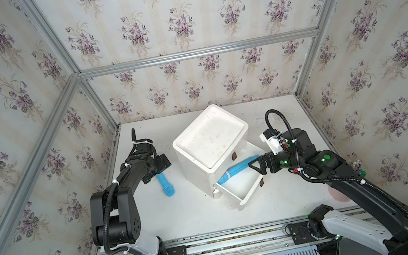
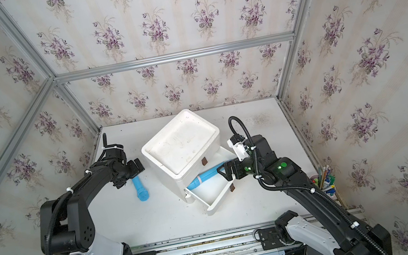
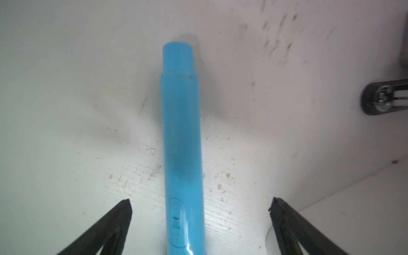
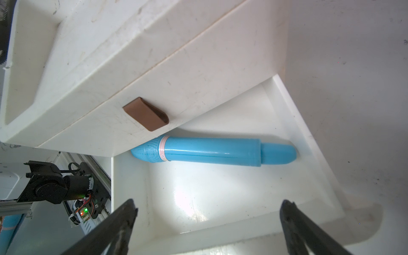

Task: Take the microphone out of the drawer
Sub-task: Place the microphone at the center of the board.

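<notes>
A white cabinet [image 1: 210, 138] stands mid-table with its bottom drawer [image 1: 249, 196] pulled out. A blue microphone [image 1: 238, 170] [image 4: 212, 152] lies inside the drawer, its head tucked under the cabinet front. My right gripper [image 1: 255, 166] [image 4: 208, 207] hovers open over the drawer's right end, holding nothing. A second blue microphone [image 1: 165, 186] [image 3: 183, 143] lies flat on the table left of the cabinet. My left gripper [image 1: 152, 171] [image 3: 199, 205] is open just above its handle end, with the jaws wide on either side and not touching it.
The shut upper drawer has a brown tab handle [image 4: 145, 113], and another brown tab [image 1: 261, 182] sits on the open drawer's front. A cup of pens [image 2: 325, 180] stands at the table's right edge. Walls close in on three sides.
</notes>
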`<state>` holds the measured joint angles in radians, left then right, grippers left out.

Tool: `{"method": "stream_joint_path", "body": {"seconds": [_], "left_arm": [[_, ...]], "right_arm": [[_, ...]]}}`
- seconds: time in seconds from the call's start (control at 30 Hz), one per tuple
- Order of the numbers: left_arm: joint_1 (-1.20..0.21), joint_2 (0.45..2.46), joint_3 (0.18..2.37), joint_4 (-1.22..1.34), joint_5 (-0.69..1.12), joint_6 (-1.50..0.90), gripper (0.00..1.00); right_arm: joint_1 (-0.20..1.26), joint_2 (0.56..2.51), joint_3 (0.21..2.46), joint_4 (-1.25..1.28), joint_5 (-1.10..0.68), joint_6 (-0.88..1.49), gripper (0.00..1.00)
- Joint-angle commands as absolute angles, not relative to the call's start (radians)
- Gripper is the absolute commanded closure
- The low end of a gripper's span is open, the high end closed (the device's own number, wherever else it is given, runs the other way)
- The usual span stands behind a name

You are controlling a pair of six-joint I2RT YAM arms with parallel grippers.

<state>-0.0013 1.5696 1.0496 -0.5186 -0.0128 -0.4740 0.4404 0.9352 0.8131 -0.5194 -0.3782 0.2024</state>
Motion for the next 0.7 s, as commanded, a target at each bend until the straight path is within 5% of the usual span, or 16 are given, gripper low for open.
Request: {"method": "stream_joint_path", "body": {"seconds": [0.0,0.47,0.67], "left_arm": [[-0.004,1.498,1.090,-0.583,0.004,-0.454,0.01],[-0.006,1.283,1.488,-0.927,0.044,-0.211,0.01],[-0.014,1.270,1.602,-0.993,0.273,-0.107,0.01]], "right_arm": [[0.441,0.941,0.818,-0.505,-0.366,0.189,0.00],[0.442,0.940,0.842,-0.535,-0.354,0.194,0.00],[0.441,0.928,0.841,-0.542,-0.350,0.200,0.00]]}}
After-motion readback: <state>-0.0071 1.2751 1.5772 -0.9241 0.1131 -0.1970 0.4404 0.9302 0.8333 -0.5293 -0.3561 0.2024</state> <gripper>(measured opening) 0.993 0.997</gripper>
